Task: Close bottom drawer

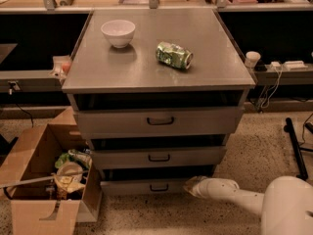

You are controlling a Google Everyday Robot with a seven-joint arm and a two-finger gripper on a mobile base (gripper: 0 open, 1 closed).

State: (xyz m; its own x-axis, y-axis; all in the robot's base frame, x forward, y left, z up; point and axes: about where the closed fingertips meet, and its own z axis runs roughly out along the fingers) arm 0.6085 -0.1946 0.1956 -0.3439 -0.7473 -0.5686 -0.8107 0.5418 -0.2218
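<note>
The grey cabinet has three drawers, all pulled out a little. The bottom drawer (pixel 146 186) is the lowest, with a short front panel and a small black handle (pixel 159 187). A dark gap shows above its front. My gripper (pixel 190 186) is at the end of the white arm (pixel 230 192), low by the floor, at the right end of the bottom drawer's front. It looks to be touching the panel.
A white bowl (pixel 118 33) and a crushed green can (pixel 174 55) lie on the cabinet top (pixel 122 72). An open cardboard box (pixel 41 180) with trash stands on the floor at the left. A black stand leg (pixel 296 148) lies at the right.
</note>
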